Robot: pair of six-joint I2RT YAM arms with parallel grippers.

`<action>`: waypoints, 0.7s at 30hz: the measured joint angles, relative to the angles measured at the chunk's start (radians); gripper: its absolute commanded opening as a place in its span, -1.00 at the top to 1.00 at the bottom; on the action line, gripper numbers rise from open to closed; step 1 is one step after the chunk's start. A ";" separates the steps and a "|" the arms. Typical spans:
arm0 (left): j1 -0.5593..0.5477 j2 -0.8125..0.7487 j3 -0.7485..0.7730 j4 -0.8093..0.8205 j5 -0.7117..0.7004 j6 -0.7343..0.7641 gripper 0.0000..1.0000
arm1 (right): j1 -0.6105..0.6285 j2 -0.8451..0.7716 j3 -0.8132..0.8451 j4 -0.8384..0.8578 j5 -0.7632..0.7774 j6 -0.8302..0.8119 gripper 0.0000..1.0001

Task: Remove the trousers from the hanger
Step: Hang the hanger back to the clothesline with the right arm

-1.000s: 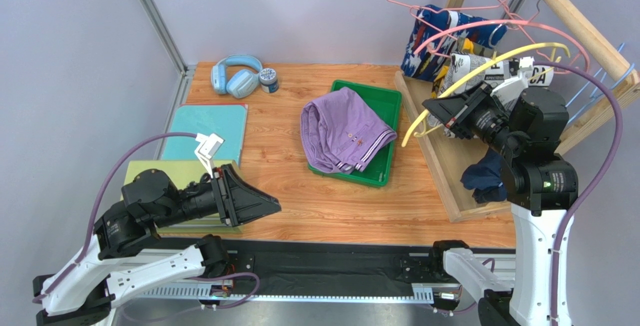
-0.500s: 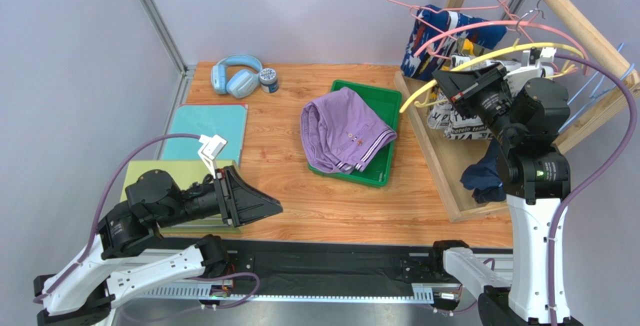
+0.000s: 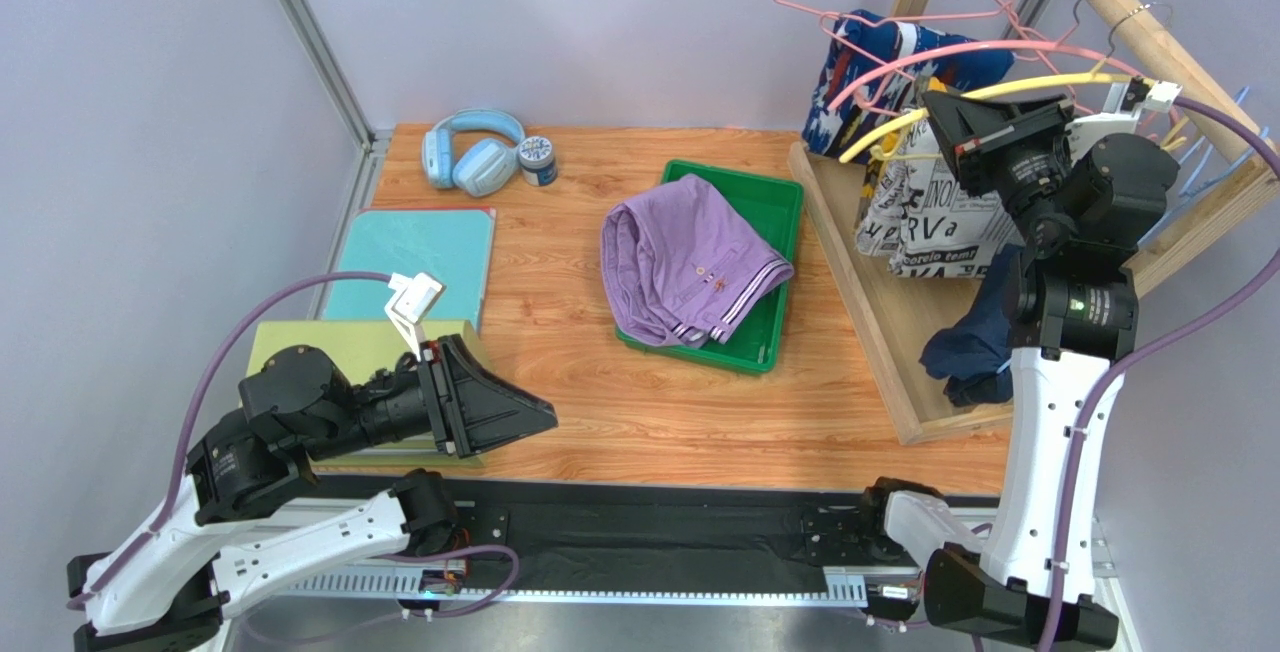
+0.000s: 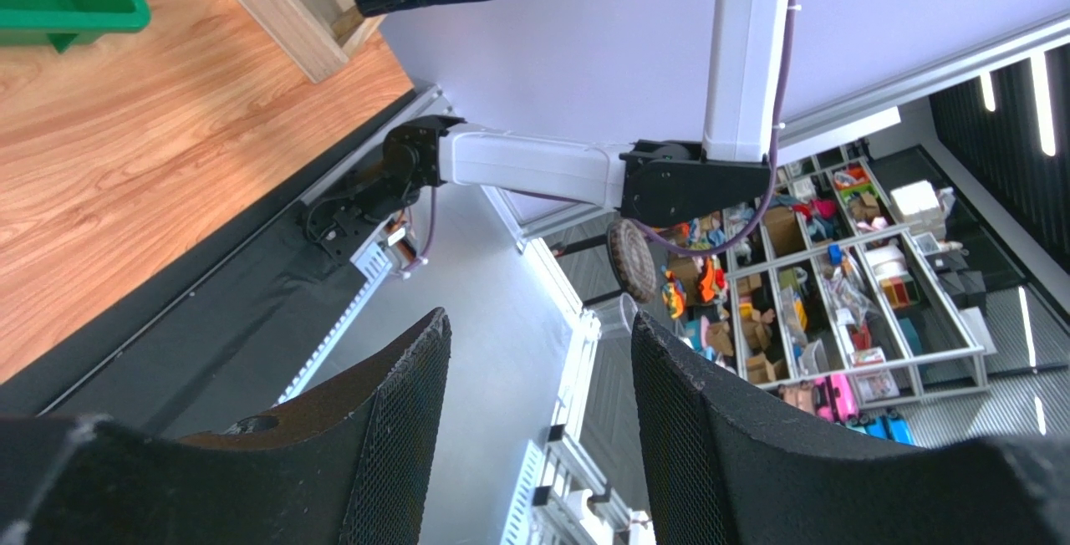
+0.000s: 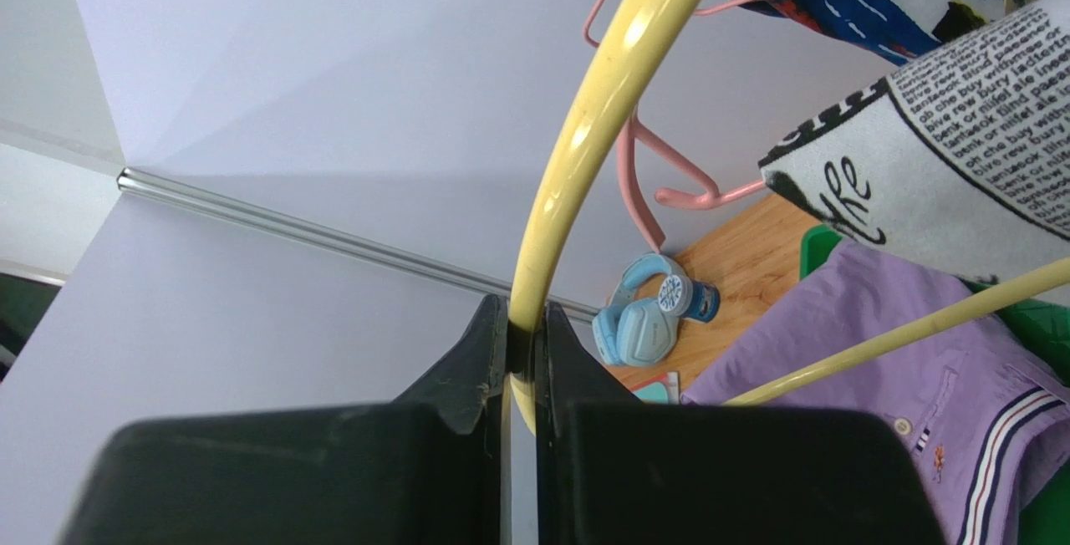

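My right gripper [image 3: 950, 127] is shut on the yellow hanger [image 3: 984, 93], held high by the wooden rack. In the right wrist view the fingers [image 5: 523, 345] pinch the hanger's yellow bar [image 5: 603, 106]. The newsprint trousers [image 3: 932, 217] hang from it and also show in the right wrist view [image 5: 955, 144]. The blue-white-red trousers [image 3: 887, 67] hang on a pink hanger behind. The denim trousers [image 3: 974, 345] lie on the rack's base. The purple trousers [image 3: 688, 258] lie on the green tray [image 3: 766, 199]. The camouflage pair is hidden. My left gripper [image 3: 526, 415] is open and empty at the front left.
Blue headphones [image 3: 473, 150] and a small round tin [image 3: 538, 159] sit at the back left. A teal folder [image 3: 418, 262] and a yellow-green one [image 3: 346, 345] lie on the left. The wooden rack [image 3: 902, 322] with its rod [image 3: 1157, 52], pink hangers [image 3: 842, 0] and blue hangers [image 3: 1202, 172] fills the right.
My right gripper has risen and moved back and to the right with the yellow hanger. The newsprint trousers now hang down below it. The left arm has barely moved.
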 measured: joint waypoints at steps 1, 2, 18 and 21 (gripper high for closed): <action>0.000 0.000 0.000 0.000 0.000 0.000 -0.22 | -0.013 0.010 0.000 0.017 -0.016 0.008 1.00; 0.000 0.000 0.000 0.000 0.000 0.000 -0.22 | -0.019 0.018 0.000 0.029 -0.026 0.013 1.00; 0.000 0.000 0.000 -0.005 -0.002 0.000 -0.22 | -0.050 -0.084 -0.188 0.228 -0.034 0.104 1.00; 0.000 0.000 0.000 -0.009 -0.007 0.000 -0.22 | -0.051 -0.101 -0.189 0.225 -0.006 0.123 1.00</action>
